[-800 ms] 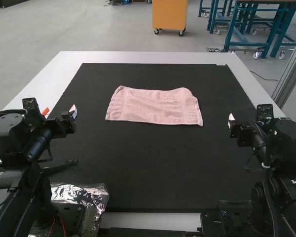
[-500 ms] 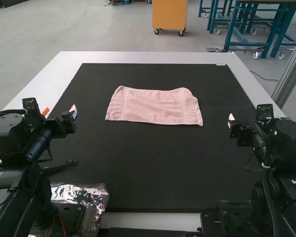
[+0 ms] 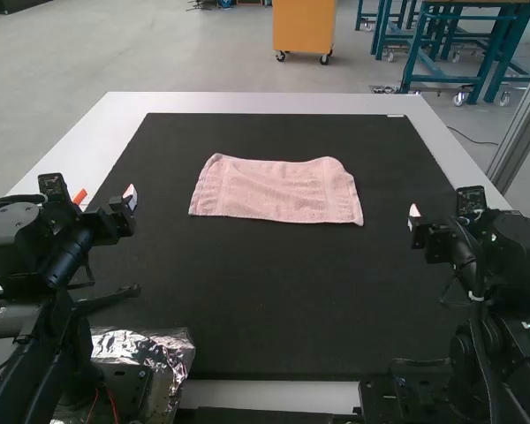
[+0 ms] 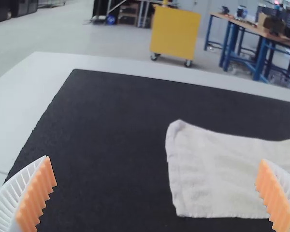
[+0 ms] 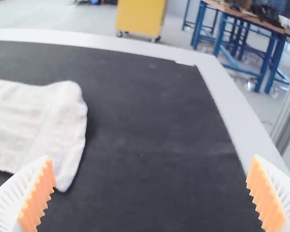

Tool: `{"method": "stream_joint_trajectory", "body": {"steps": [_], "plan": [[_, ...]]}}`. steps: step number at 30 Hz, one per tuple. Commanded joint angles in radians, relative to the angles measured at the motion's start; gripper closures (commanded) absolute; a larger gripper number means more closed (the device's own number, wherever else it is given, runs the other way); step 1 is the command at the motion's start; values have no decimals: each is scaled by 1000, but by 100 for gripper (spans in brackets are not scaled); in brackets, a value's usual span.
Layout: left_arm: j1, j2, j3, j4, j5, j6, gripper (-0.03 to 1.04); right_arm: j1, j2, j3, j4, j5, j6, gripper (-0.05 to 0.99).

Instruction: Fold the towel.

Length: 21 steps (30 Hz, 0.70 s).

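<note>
My left gripper (image 3: 106, 198) is over the left part of the mat, left of the pink towel (image 3: 276, 190) and apart from it. Across the mat, to the towel's right, stands my right gripper (image 3: 415, 215). The towel lies flat as a wide rectangle with a gently wavy far edge; its layers cannot be told. In the left wrist view, my left gripper (image 4: 155, 195) is open with nothing between its pads, and the towel (image 4: 215, 171) looks pale. The right wrist view has my right gripper (image 5: 151, 195) open too, with one towel end (image 5: 55, 125) beyond its fingers.
A black mat (image 3: 283, 291) covers most of the white table (image 3: 256, 103). Crinkled silver foil (image 3: 163, 349) lies by the left arm's base. Bare mat surrounds the towel, and a metal post (image 3: 523, 132) rises beyond the table's right edge.
Both grippers have shifted only very slightly. The towel lies as before.
</note>
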Motion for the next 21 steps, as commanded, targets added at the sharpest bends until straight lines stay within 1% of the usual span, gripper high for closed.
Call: {"method": "stream_joint_trajectory", "body": {"steps": [1, 2, 3, 4, 5, 6, 7, 8, 10, 11, 12, 13, 14, 15, 16, 19, 21], "plan": [[11, -7, -6, 64, -13, 44, 4, -5, -8, -8, 52, 0, -70, 2], [11, -7, -6, 91, -14, 113, 4, -5, -8, -8, 75, 0, -80, 2], [11, -7, -6, 119, -14, 193, 4, -6, -8, -8, 98, 2, -110, 2], [11, -7, -6, 148, -17, 254, 5, -6, -8, -8, 117, 2, -162, 2], [11, -7, -6, 166, -39, 288, 6, -6, -8, -8, 130, 0, -233, 2], [10, -7, -6, 174, -76, 309, 6, -6, -8, -8, 143, 0, -274, 2], [7, -7, -6, 176, -122, 320, 8, -5, -8, -8, 167, -1, -287, 2], [5, -7, -6, 174, -123, 352, 11, -2, -8, -8, 190, -1, -296, 2], [0, -7, -6, 191, -125, 397, 10, -2, -8, -8, 222, -12, -351, 2], [-1, -7, -6, 217, -125, 424, 10, -5, -8, -8, 279, -11, -343, 2], [-1, -7, -6, 246, -137, 447, 10, -9, -8, -5, 331, 5, -342, 2], [0, -6, -2, 292, -174, 461, 9, -12, -8, 3, 350, 8, -340, 2], [2, -6, 5, 321, -181, 464, 7, -14, -4, 29, 351, 9, -334, 2], [3, -3, 19, 347, -189, 470, 7, -17, 6, 60, 345, 8, -307, 2], [3, 2, 48, 341, -188, 473, 6, -19, 29, 93, 339, 6, -277, 2], [-1, 85, 160, 278, -175, 472, 6, -20, 185, 230, 334, 6, -185, 2], [-3, 198, 229, 283, -177, 463, 6, -20, 349, 340, 328, 5, -109, 2]]}}
